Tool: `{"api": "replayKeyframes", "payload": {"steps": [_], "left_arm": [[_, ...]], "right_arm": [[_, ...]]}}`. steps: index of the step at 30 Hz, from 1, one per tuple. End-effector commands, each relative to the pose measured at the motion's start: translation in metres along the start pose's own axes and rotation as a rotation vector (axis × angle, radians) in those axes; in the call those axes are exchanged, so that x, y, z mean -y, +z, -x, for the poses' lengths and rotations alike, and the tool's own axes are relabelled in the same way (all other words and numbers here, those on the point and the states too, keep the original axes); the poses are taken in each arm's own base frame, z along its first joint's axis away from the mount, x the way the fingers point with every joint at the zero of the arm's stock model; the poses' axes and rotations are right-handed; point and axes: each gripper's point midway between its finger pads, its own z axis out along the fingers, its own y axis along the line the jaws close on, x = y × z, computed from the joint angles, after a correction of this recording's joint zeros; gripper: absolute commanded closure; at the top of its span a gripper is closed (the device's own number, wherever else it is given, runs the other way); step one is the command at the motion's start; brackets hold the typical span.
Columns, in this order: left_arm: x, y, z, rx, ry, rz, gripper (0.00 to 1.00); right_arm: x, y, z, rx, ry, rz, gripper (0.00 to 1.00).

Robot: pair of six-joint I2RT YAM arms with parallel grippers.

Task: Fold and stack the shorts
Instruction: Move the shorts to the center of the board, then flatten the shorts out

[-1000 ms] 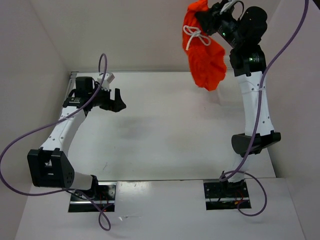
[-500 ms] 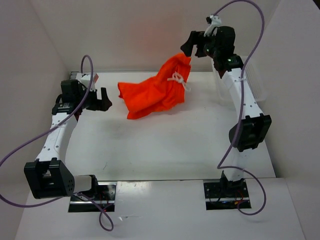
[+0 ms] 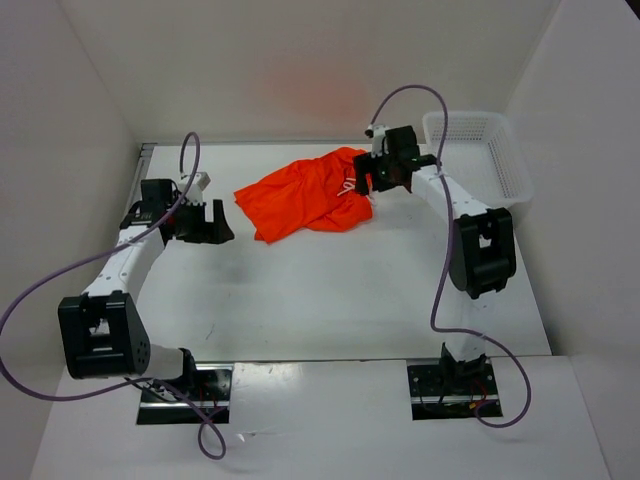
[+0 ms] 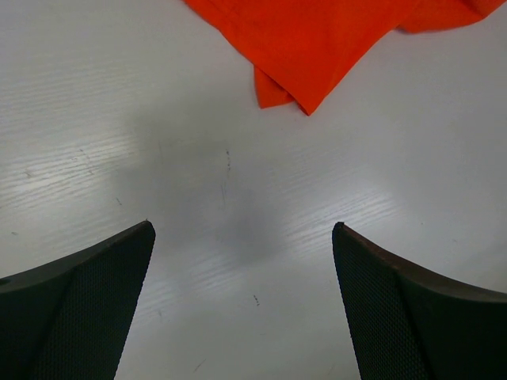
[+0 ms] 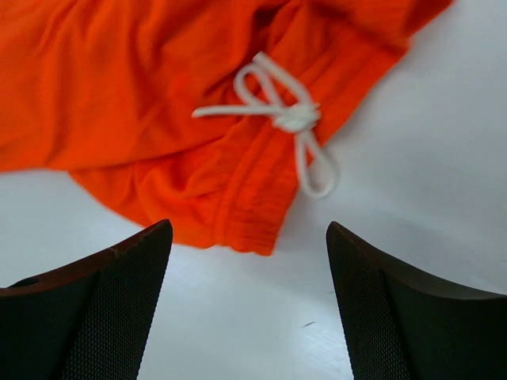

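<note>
Crumpled bright orange soft-fabric shorts (image 3: 305, 195), white drawstring (image 5: 285, 119), lying unfolded on white table (image 3: 330, 290), apparently for flattening; right gripper (image 3: 372, 180) over waistband, left gripper (image 3: 220, 222) near hem, both wide open, empty.

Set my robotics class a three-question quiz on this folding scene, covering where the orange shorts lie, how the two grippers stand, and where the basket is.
1. True or false: the right gripper is shut on the shorts.
2. The white basket stands: A) to the right of the shorts; B) beside the left arm's base; C) under the shorts.
3. Which hangs nearer the white drawstring: the left gripper or the right gripper?

Key: 1 false, it is open over the waistband. 2 A. 3 the right gripper.
</note>
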Motion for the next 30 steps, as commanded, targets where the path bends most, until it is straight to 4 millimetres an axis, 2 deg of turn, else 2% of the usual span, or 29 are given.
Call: {"api": "replayKeyframes", "payload": {"steps": [1, 5, 7, 8, 10, 12, 14, 16, 17, 19, 20, 21, 23, 24, 25, 27, 28, 29, 30], "left_arm": [[0.008, 0.007, -0.002, -0.007, -0.006, -0.074, 0.01], [0.007, 0.013, -0.005, -0.026, -0.017, -0.087, 0.01], [0.006, 0.013, -0.001, -0.019, -0.012, -0.078, 0.01], [0.005, 0.015, -0.003, -0.029, -0.018, -0.078, 0.01], [0.006, 0.017, -0.005, -0.038, -0.024, -0.09, 0.01], [0.006, 0.018, -0.005, -0.038, -0.024, -0.09, 0.01], [0.006, 0.018, -0.005, -0.038, -0.024, -0.09, 0.01], [0.004, 0.019, -0.01, -0.048, -0.029, -0.081, 0.01], [0.004, 0.019, -0.015, -0.057, -0.034, -0.082, 0.01], [0.004, 0.019, -0.015, -0.057, -0.034, -0.082, 0.01], [0.005, 0.02, -0.018, -0.064, -0.039, -0.092, 0.01], [0.006, 0.018, -0.016, -0.057, -0.034, -0.091, 0.01], [0.006, 0.018, -0.016, -0.057, -0.034, -0.091, 0.01], [0.007, 0.016, -0.014, -0.047, -0.029, -0.091, 0.01], [0.008, 0.014, -0.012, -0.038, -0.024, -0.09, 0.01], [0.007, 0.013, -0.014, -0.039, -0.024, -0.081, 0.01], [0.008, 0.01, -0.012, -0.029, -0.018, -0.08, 0.01], [0.009, 0.009, -0.015, -0.031, -0.019, -0.08, 0.01], [0.009, 0.009, -0.015, -0.031, -0.019, -0.08, 0.01]], "right_arm": [[-0.032, 0.012, -0.022, -0.05, -0.028, 0.091, 0.17], [-0.017, 0.033, -0.045, -0.101, -0.013, 0.019, 0.17], [-0.019, 0.044, -0.054, -0.125, 0.002, 0.04, 0.17], [-0.03, 0.046, -0.052, -0.123, 0.006, 0.106, 0.17], [-0.041, 0.051, -0.067, -0.166, 0.059, 0.132, 0.16], [-0.04, 0.055, -0.083, -0.198, 0.101, 0.118, 0.12], [-0.03, 0.057, -0.094, -0.214, 0.098, 0.061, 0.09], [-0.028, 0.057, -0.103, -0.223, 0.098, 0.047, 0.09], [-0.031, 0.055, -0.099, -0.214, 0.09, 0.064, 0.13], [-0.038, 0.054, -0.105, -0.228, 0.097, 0.108, 0.25], [-0.046, 0.053, -0.105, -0.229, 0.113, 0.147, 0.46], [-0.053, 0.053, -0.1, -0.219, 0.105, 0.167, 0.56], [-0.053, 0.053, -0.089, -0.192, 0.098, 0.168, 0.76], [-0.053, 0.053, -0.078, -0.167, 0.075, 0.17, 0.91], [-0.052, 0.053, -0.071, -0.152, 0.053, 0.172, 0.97], [-0.055, 0.041, -0.042, -0.087, 0.005, 0.187, 1.0], [-0.062, 0.034, -0.034, -0.078, -0.034, 0.212, 1.0], [-0.073, 0.02, -0.008, -0.023, -0.075, 0.246, 1.0], [-0.092, 0.007, 0.005, 0.005, -0.114, 0.325, 1.0]]}}
